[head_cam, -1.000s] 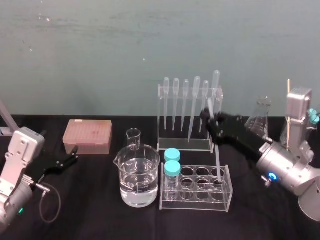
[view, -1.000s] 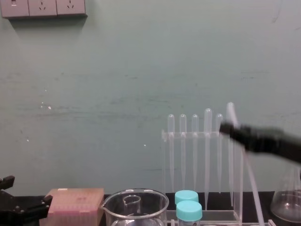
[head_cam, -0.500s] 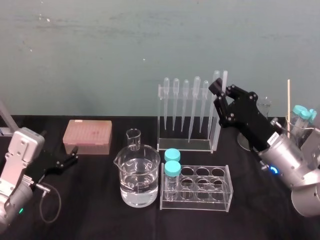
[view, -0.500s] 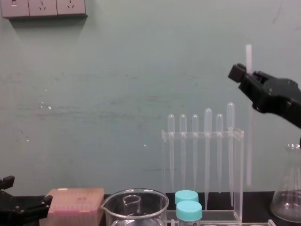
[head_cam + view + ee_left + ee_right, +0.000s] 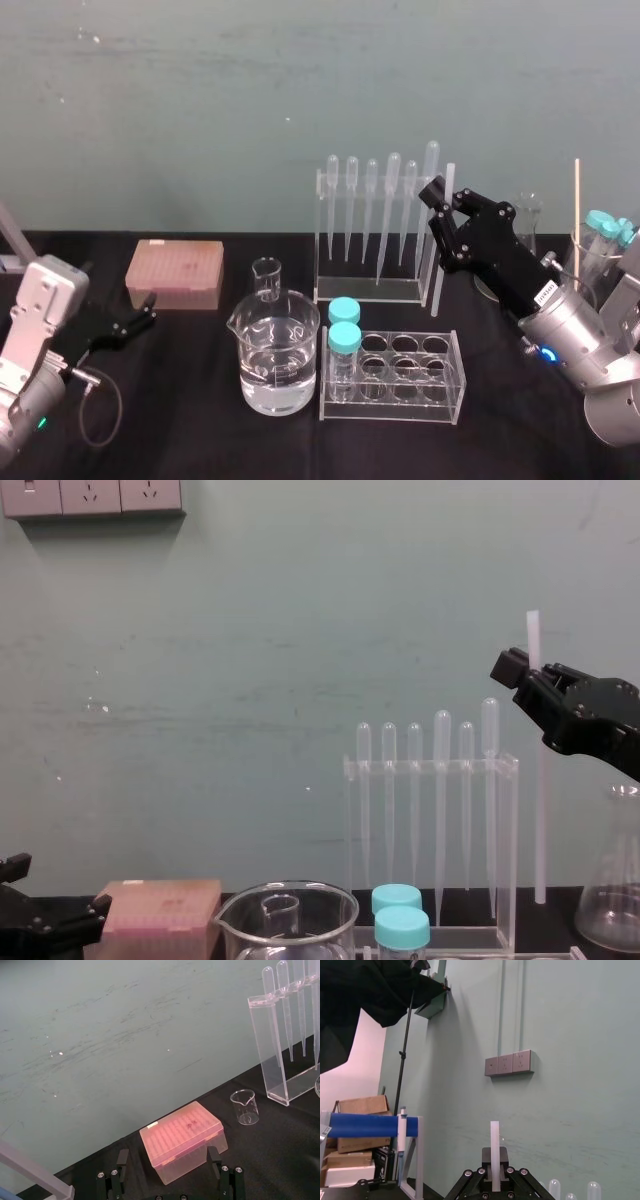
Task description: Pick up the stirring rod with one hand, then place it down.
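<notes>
The stirring rod hangs upright in the air, just right of the pipette rack. My right gripper is shut on its upper part. Seen from the chest, the stirring rod runs from above the right gripper down to near the tabletop. Its top end pokes up between the fingers as the stirring rod in the right wrist view. My left gripper rests idle at the far left, and my left gripper stands open facing a pink box.
A water-filled beaker and a small beaker stand centre-left. In front is a clear test tube rack with two blue-capped tubes. A conical flask and a tube stand sit at the right.
The right gripper lifted the rod out of the test tube rack, brought it upright beside the pipette rack, then lowered it a little. The left arm has stayed still.
</notes>
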You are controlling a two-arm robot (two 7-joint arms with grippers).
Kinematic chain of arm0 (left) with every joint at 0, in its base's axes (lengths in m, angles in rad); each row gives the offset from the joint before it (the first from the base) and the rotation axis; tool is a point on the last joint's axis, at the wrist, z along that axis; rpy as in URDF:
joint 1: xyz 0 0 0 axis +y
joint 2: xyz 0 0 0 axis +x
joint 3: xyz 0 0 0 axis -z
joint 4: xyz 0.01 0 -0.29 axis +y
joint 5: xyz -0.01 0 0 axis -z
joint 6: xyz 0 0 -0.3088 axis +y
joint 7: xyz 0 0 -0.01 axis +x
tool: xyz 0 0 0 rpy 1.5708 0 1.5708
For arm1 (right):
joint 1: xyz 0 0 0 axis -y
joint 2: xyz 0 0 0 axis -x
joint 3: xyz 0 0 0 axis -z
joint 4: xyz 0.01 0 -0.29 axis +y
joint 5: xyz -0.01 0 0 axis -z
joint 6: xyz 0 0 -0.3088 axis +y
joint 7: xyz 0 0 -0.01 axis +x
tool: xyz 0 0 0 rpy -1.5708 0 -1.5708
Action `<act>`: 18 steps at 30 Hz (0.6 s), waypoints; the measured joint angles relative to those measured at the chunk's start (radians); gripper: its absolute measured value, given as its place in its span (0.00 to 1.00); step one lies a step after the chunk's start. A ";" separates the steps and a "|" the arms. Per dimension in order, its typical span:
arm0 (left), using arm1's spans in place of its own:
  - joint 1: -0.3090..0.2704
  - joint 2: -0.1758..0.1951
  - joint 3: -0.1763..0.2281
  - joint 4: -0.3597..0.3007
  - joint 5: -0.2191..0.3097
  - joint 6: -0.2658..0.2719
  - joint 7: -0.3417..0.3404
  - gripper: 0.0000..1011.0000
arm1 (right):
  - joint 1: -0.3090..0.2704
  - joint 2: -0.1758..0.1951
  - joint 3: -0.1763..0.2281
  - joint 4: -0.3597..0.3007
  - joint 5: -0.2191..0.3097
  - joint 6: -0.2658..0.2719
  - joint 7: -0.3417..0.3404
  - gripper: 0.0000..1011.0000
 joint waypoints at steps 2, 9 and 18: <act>0.000 0.000 0.000 0.000 0.000 0.000 0.000 0.99 | 0.001 0.000 -0.001 -0.001 0.000 0.000 0.000 0.07; 0.000 0.000 0.000 0.000 0.000 0.000 0.000 0.99 | 0.002 0.001 -0.002 -0.003 0.001 0.001 0.000 0.07; 0.000 0.000 0.000 0.000 0.000 0.000 0.000 0.99 | 0.002 0.001 -0.003 -0.004 0.001 0.001 -0.001 0.07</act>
